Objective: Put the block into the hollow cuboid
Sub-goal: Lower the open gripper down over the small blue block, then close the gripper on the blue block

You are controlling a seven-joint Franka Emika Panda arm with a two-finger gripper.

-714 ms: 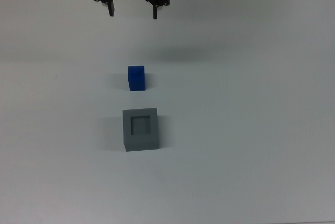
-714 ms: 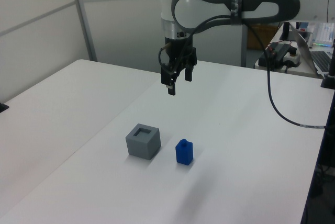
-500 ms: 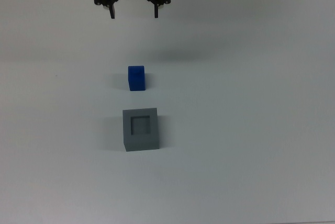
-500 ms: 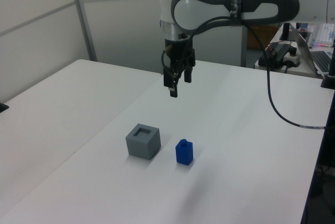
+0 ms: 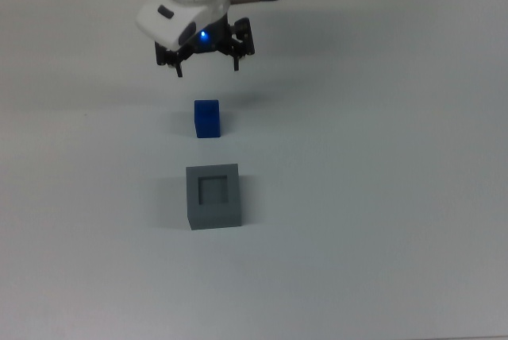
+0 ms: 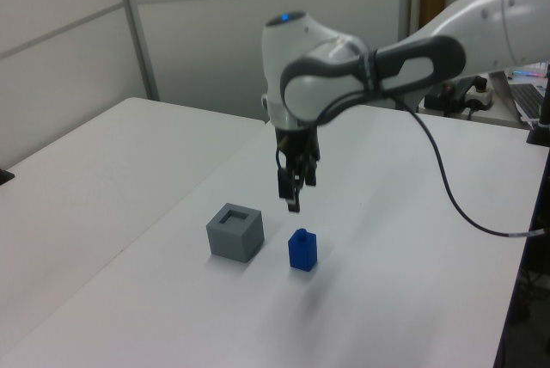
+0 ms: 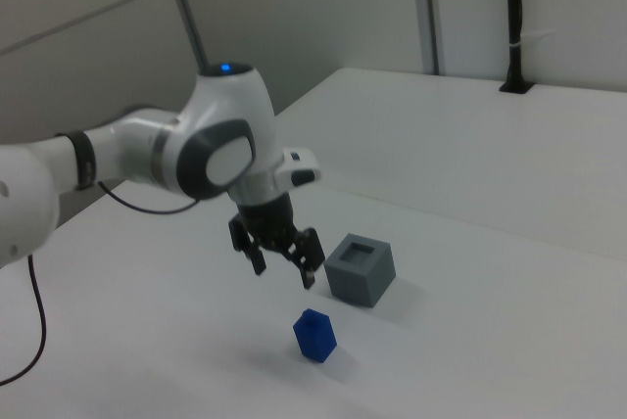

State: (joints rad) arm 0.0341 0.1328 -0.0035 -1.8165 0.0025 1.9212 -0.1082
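While the spread end effector (image 5: 206, 67) hovers, the matte blue block (image 5: 206, 118) stands beside the hollow cuboid (image 5: 213, 196).

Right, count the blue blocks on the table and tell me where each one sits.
1. The single blue block stands on the white table, apart from the grey hollow cuboid and just above it in the top view. Nothing in the three views could hide another.

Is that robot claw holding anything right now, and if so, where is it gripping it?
Nothing is held. The gripper hangs open above the table, and the blue block stands free beside the grey box.
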